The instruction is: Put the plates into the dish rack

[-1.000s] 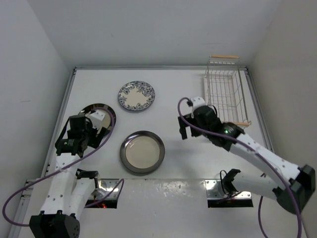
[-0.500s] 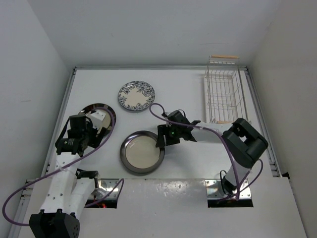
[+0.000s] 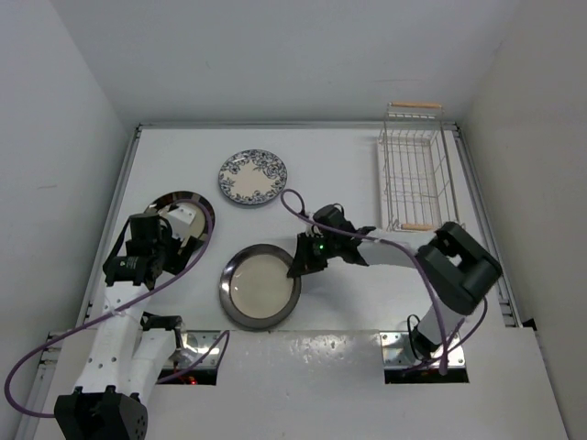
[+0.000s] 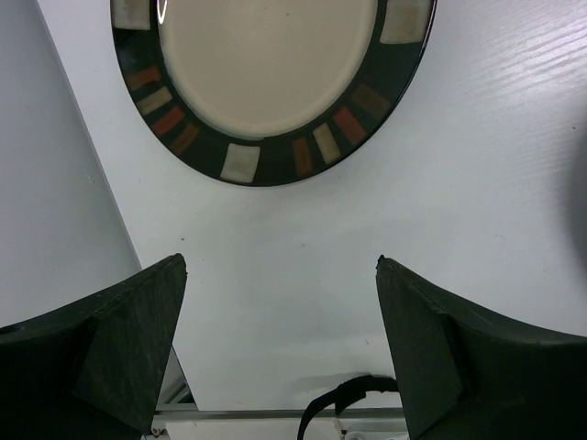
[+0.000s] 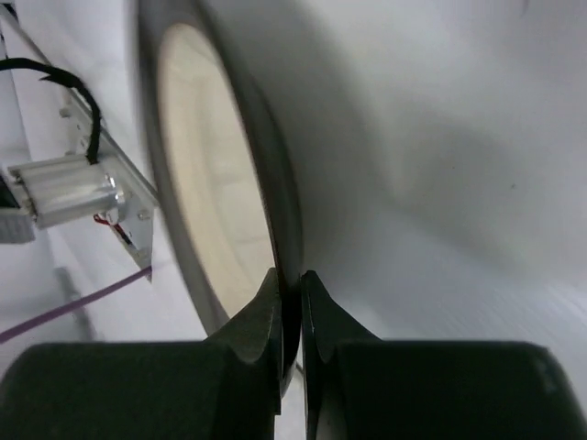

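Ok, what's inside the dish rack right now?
Only bare wire, with the table showing through the dish rack; nothing is loaded in it yet. Nothing covers its inside in the top view.

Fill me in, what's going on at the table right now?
The right gripper is shut on the rim of the centre dark-rimmed plate. The left gripper hovers open near the other dark-rimmed plate at the left. The blue floral plate lies flat farther back. The dish rack holds no plates yet.

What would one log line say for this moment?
right gripper: shut on rim of middle dark-rimmed cream plate | left gripper: open | white wire dish rack: empty
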